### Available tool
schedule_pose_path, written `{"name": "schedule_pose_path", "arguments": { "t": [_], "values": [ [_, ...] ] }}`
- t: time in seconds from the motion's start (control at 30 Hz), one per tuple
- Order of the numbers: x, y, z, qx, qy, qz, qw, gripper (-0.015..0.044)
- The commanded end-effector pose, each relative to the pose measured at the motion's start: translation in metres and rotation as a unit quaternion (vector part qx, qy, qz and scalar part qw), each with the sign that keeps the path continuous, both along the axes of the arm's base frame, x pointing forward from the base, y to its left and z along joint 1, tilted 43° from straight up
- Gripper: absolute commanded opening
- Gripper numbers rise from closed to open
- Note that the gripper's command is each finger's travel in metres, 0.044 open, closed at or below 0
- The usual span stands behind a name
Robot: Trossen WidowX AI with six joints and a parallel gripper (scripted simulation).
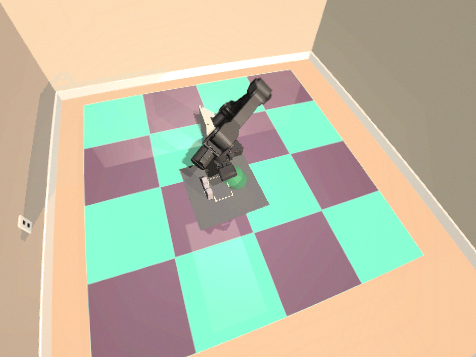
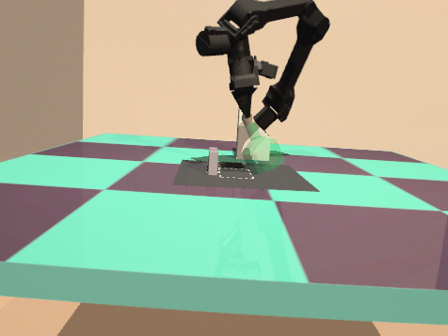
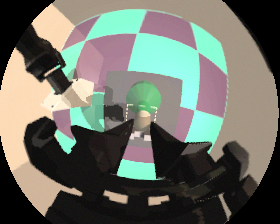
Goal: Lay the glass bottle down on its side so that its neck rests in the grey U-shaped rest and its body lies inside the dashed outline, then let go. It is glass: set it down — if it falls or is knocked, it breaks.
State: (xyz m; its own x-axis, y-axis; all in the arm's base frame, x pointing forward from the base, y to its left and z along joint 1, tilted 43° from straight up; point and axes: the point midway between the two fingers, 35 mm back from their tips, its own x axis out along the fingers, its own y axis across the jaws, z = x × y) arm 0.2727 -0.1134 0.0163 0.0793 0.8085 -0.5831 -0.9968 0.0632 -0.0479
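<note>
The green glass bottle (image 1: 238,178) (image 2: 266,156) (image 3: 143,95) is tilted, its neck up and to the left of its body in the exterior view. My gripper (image 2: 248,117) (image 3: 141,122) is shut on the bottle's neck, near its light-coloured top. The fingers point down; the top view hides their tips behind the arm. The grey U-shaped rest (image 1: 206,188) (image 2: 213,161) stands on the dark mat, left of the bottle. The dashed outline (image 1: 224,200) (image 2: 236,178) lies beside the rest. Whether the bottle's lower edge touches the mat is hard to tell.
The dark grey mat (image 1: 207,219) (image 2: 292,184) (image 3: 172,90) lies on the checkered table top. A whitish angular block (image 1: 205,118) (image 2: 254,148) (image 3: 80,95) stands behind the mat, near the arm's lower part.
</note>
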Motion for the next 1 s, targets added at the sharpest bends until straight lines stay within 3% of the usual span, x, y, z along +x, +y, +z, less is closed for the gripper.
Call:
{"name": "schedule_pose_path", "arguments": {
  "t": [0.0, 0.97],
  "values": [
    [0.001, -0.006, -0.008, -0.003, -0.001, 0.001, 1.0, 0.0113],
    [0.001, -0.021, -0.034, 0.015, 0.003, -0.009, 1.0, 0.0113]
  ]
}}
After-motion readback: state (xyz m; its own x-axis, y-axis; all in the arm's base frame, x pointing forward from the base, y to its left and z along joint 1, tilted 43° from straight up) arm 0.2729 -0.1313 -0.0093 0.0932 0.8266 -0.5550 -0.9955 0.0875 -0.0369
